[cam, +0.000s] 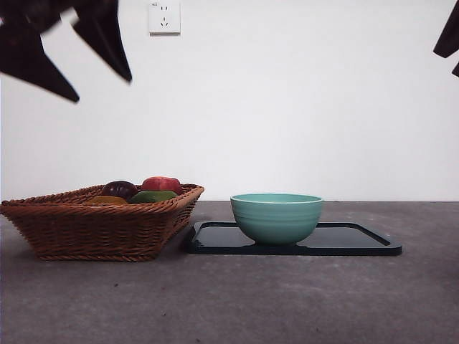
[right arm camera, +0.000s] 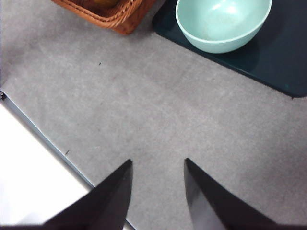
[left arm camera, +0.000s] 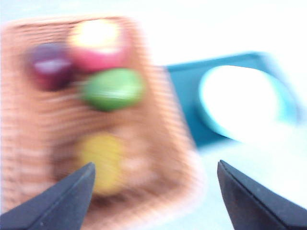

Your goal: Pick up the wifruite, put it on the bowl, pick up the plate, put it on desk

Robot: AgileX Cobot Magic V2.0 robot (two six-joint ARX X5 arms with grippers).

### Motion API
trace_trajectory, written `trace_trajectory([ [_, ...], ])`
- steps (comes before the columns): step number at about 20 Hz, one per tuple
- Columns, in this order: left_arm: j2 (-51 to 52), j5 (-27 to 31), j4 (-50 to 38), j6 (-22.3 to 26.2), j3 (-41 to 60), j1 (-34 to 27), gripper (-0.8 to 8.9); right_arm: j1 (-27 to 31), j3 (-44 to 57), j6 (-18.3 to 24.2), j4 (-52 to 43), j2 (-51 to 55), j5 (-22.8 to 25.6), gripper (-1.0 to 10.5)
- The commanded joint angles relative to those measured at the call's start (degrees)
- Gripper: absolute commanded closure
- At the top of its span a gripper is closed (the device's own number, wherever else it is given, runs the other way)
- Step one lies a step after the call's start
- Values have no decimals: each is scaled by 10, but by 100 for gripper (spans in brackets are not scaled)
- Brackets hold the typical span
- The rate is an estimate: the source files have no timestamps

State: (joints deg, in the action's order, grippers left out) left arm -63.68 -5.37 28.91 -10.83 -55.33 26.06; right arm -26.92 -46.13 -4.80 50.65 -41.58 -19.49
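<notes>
Wifruite (left arm camera: 101, 163), the small oval brownish-orange fruit, is lying in the wicker basket (cam: 100, 229), apart from the red apple (left arm camera: 98, 45), the dark purple fruit (left arm camera: 50, 64) and the green fruit (left arm camera: 112, 88). In the front view only a sliver of it is showing above the basket rim.

Left gripper (left arm camera: 156, 191) is hanging above the basket with its jaws spread wide and holding nothing. In the left wrist view, which is blurred, the wifruite is sitting close to one jaw rather than midway between the two, so the gripper is looking offset toward the basket's edge on the bowl side. The fruit's long axis is appearing to run roughly along the line of the jaws' reach, though the blur is making this uncertain. Judged from this, the coming descent is calling for a sideways correction to centre the fruit between the jaws.

Right gripper (right arm camera: 156, 191) is waiting over bare desk (right arm camera: 144, 110), jaws parted and empty, well apart from the basket. The left arm is therefore the nearer one for the pick.

Bowl (cam: 277, 217), mint green and empty, is standing on the black tray (cam: 358, 240) just beside the basket, on the side away from the wifruite's end.
</notes>
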Motion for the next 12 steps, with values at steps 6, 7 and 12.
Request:
trace_trajectory([
  [6, 100, -169, 123, 82, -9, 3, 407, -3, -6, -7, -6, -2, 0, 774],
  [7, 106, -184, 137, 93, -9, 3, 407, -3, -6, -8, -6, -2, 0, 774],
  [12, 115, -224, 183, 124, -9, 3, 408, -3, -6, -12, -5, -2, 0, 774],
])
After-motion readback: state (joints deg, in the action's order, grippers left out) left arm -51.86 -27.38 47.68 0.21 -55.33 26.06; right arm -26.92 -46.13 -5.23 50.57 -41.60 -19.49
